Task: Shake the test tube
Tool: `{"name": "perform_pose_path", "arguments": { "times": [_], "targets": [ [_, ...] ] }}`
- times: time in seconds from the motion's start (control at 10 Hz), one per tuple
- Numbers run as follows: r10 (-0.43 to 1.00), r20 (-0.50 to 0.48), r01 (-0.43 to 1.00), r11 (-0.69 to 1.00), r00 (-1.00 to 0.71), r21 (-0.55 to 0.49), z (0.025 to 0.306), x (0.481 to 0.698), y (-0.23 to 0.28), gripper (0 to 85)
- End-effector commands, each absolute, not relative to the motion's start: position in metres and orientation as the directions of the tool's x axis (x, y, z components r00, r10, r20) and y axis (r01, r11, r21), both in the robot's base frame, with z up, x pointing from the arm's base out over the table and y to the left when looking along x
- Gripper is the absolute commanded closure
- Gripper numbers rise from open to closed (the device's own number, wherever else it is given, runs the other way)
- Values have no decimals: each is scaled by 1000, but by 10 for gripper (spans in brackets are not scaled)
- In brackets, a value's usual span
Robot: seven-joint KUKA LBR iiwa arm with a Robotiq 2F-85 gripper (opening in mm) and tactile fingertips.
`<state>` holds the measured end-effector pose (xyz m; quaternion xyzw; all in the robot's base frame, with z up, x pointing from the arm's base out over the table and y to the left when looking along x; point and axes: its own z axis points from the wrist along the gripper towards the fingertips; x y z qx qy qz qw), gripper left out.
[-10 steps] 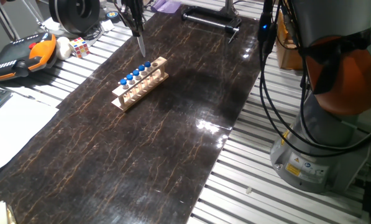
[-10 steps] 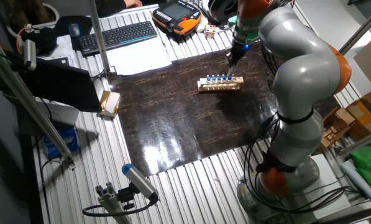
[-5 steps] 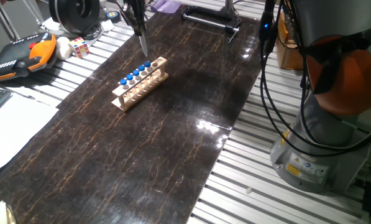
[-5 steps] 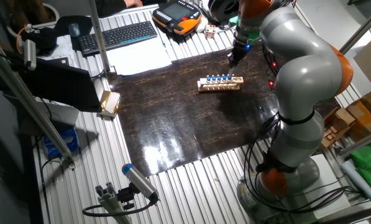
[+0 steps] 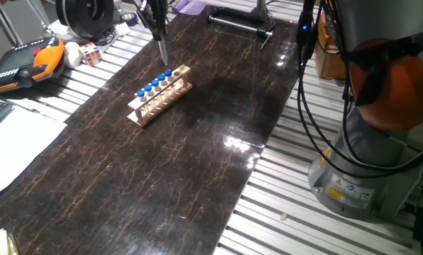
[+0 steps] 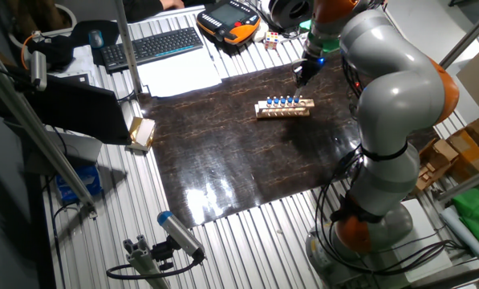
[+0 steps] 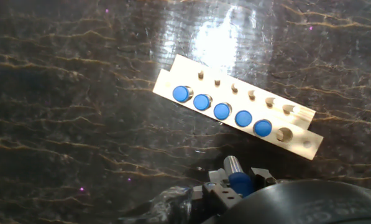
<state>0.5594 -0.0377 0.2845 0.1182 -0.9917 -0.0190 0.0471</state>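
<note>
My gripper point(image 5: 158, 34) is shut on a clear test tube point(image 5: 162, 52), which hangs upright from it above the far end of the light wooden rack point(image 5: 149, 110). Several blue-capped tubes point(image 5: 153, 85) stand in the rack. In the hand view the held tube's blue cap point(image 7: 239, 182) sits between my fingers, apart from the rack point(image 7: 297, 117), which shows a row of blue caps point(image 7: 222, 111) and an empty hole point(image 7: 284, 133) at its right end. In the other fixed view my gripper point(image 6: 302, 74) is just beyond the rack point(image 6: 283, 112).
An orange teach pendant point(image 5: 27, 60), a Rubik's cube point(image 5: 91, 53) and white paper point(image 5: 13, 142) lie left of the dark mat. A black bar point(image 5: 239, 21) lies at the back. The arm's base point(image 5: 367, 177) stands right. A keyboard point(image 6: 155, 44) lies beyond the mat.
The gripper with the tube has not moved. The rack and its tubes have not moved.
</note>
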Motion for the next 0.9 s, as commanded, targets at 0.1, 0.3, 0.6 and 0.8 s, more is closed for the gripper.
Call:
{"name": "perform_pose_path", "arguments": {
  "times": [0.1,0.3,0.6,0.8],
  "targets": [
    [-330,94,-341,926,-939,-164,285,560,-40,783],
    [-207,50,-203,976,-977,84,285,559,-39,807],
    [-156,15,-152,976,-988,154,286,559,-40,813],
    [-156,12,-152,976,-988,153,286,559,-39,813]
  ]
}}
